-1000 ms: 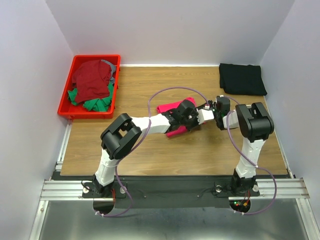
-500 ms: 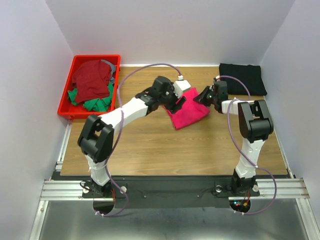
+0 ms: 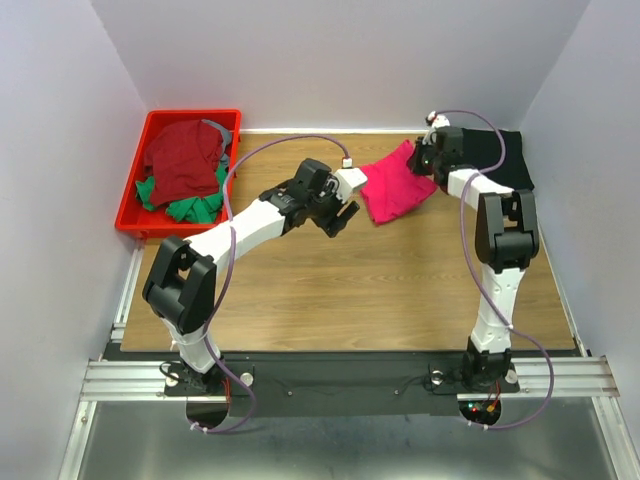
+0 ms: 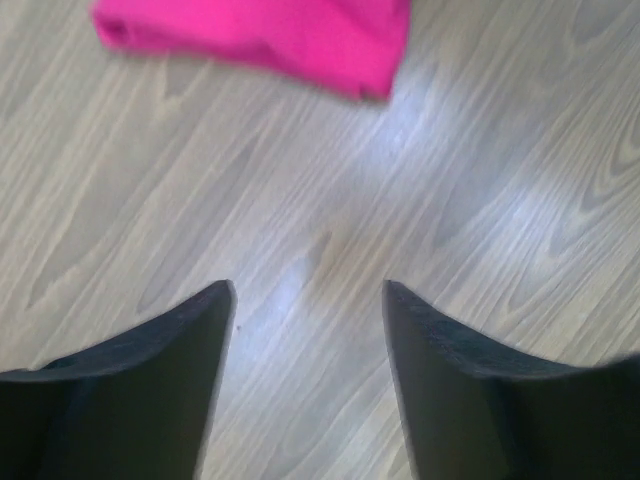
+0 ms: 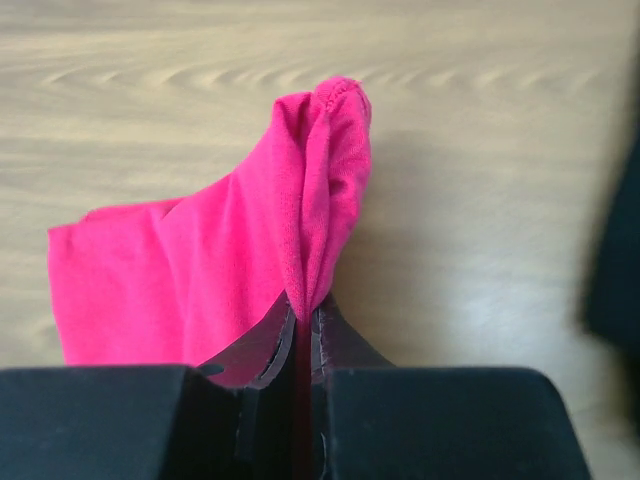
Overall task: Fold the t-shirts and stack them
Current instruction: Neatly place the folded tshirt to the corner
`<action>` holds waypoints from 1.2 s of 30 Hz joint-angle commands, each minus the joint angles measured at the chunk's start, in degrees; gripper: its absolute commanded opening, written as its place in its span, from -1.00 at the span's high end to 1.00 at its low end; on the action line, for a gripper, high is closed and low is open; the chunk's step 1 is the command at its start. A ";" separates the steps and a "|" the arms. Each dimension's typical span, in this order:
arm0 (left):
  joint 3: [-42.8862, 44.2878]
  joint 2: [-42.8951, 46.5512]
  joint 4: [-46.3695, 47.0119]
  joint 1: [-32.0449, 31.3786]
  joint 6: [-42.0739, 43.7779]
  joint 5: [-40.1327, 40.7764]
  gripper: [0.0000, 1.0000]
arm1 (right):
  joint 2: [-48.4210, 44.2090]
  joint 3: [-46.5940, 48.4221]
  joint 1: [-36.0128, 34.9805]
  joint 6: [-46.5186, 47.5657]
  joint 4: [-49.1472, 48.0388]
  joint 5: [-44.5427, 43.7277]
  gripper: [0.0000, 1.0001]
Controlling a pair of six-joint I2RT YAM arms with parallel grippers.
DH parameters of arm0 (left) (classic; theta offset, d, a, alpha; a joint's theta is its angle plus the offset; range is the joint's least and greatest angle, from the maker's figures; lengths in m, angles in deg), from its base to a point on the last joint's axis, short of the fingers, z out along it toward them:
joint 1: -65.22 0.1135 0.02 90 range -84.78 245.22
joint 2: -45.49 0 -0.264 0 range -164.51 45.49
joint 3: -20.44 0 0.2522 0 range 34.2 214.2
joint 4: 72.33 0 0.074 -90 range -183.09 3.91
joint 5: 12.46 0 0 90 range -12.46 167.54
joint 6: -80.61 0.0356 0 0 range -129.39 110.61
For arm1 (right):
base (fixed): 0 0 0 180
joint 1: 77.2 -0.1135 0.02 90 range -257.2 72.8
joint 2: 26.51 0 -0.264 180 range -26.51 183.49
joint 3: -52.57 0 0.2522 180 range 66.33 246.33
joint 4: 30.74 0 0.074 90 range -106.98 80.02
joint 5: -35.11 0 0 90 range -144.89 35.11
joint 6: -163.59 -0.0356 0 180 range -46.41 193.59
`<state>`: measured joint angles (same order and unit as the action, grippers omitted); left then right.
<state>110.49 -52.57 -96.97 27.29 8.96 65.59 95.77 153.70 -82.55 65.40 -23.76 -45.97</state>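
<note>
Pale walls enclose a wooden worktop. Our right gripper is clamped on a bunched edge of the folded pink t-shirt, with the black t-shirt just beside it. Our left gripper hangs apart and empty, the pink cloth ahead of it. We judge the shirt light and floppy, best pinched through both layers at an edge.

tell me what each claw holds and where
The right claw pinches the pink t-shirt by a bunched fold at its edge; the left claw is open and empty.
</note>
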 commanded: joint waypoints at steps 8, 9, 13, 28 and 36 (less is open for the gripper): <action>-1.94 3.23 -0.90 1.63 -0.68 -1.06 -0.61 | 7.97 23.44 7.45 13.10 6.43 -0.23 0.99; -1.94 3.23 -0.99 1.72 -0.51 -1.06 -0.61 | 9.11 26.33 7.71 13.72 8.18 -0.14 0.99; -2.20 2.96 -0.73 1.99 0.02 -1.85 -0.61 | 10.08 31.26 8.77 16.44 10.12 1.26 0.99; -2.20 1.47 -0.20 2.16 0.11 -2.82 -0.61 | 6.31 37.52 10.62 16.10 15.14 3.99 0.99; -2.38 1.29 -0.29 2.25 0.02 -3.17 -0.61 | 4.38 39.71 11.06 13.02 17.33 4.25 0.99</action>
<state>108.06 -52.57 -98.34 29.32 8.70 63.58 105.91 188.85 -72.27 80.46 -5.54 -42.69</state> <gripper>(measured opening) 0.801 0.089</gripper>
